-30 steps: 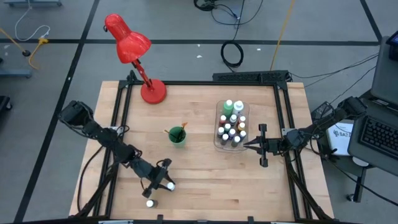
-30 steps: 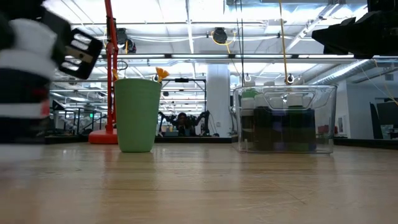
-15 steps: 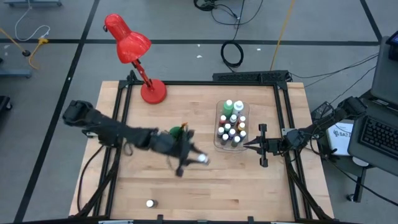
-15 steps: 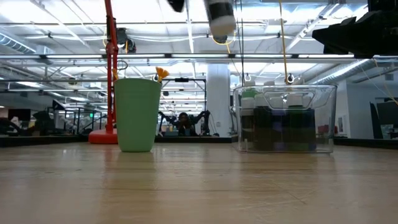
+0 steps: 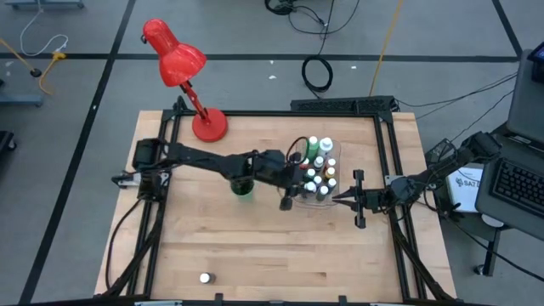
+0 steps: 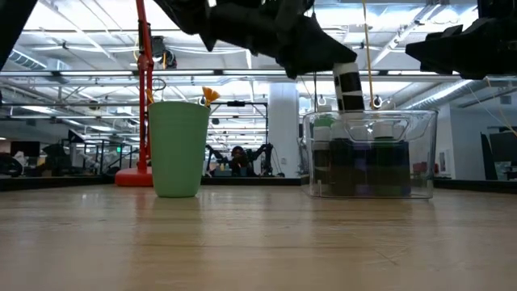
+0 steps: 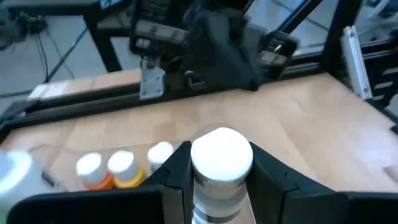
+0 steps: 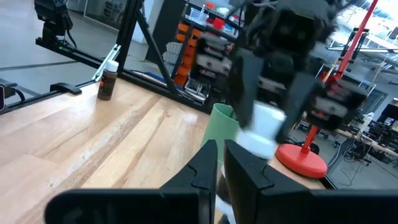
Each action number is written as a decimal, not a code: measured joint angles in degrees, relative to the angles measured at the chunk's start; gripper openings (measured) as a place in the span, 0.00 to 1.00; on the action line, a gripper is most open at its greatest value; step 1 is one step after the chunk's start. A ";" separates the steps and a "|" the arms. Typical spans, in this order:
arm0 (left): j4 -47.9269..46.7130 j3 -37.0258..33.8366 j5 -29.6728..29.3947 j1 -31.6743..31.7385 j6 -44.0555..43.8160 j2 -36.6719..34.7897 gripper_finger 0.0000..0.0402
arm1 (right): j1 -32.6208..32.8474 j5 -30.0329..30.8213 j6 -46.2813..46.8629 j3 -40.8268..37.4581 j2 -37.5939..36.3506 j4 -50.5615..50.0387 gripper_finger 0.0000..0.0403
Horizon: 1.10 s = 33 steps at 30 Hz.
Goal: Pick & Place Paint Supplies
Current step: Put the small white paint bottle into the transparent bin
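L arm reaches across the table (image 5: 212, 246), over the green cup (image 5: 242, 187), w/ the left gripper (image 5: 293, 183) just above the near-left edge of the clear plastic tray (image 5: 297, 197). Its fingers (image 7: 176, 168) are closed tight on a white-capped paint bottle (image 7: 221, 163), cap up, 1 finger each side; low view shows that bottle (image 6: 349, 87) hanging upright just over the tray's rim (image 6: 371, 118), not yet inside. Tray already holds approx a dozen small white-capped bottles (image 5: 314, 176) plus taller green/white ones (image 5: 313, 146) at the far end. 1 more small bottle (image 5: 205, 278) sits alone near the table's front edge, well apart from the rest. Cup has orange-tipped brushes (image 6: 209, 96) in it. Right gripper (image 5: 350, 197) waits just beside the tray's right side, fingers (image 8: 200, 167) nearly together, holding nothing. Red desk lamp (image 5: 174, 58) at the far-left corner.
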 joint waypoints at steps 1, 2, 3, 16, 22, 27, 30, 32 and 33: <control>-0.35 0.23 0.18 0.31 -0.02 0.55 0.24 | 0.00 0.01 -0.02 0.01 0.01 0.02 0.06; -0.79 0.71 0.25 0.54 -0.07 0.89 0.24 | 0.00 0.04 -0.13 0.01 0.00 0.10 0.06; -1.12 0.73 0.09 0.75 -0.10 1.13 0.24 | 0.00 0.05 -0.25 0.00 0.00 0.06 0.06; -7.82 0.45 -0.19 0.10 0.54 1.56 0.24 | -0.02 0.13 -1.04 0.02 0.00 0.32 0.06; -6.03 -1.79 -1.26 0.09 1.72 3.40 0.24 | -0.04 0.17 -1.08 0.01 -0.02 0.16 0.06; -1.94 -1.65 -1.06 0.09 1.35 6.70 0.24 | -0.04 0.22 -1.06 0.00 0.06 0.57 0.06; -0.68 -1.46 -0.75 0.11 -0.15 8.06 0.24 | -0.04 0.16 -1.06 0.01 0.10 0.61 0.06; 0.00 -1.44 -0.64 0.20 -0.77 8.65 0.24 | -0.04 0.17 -1.06 0.02 0.15 0.52 0.06; 0.04 -1.46 -0.67 0.20 -0.99 8.72 0.26 | -0.04 0.13 -1.06 0.02 0.14 0.54 0.06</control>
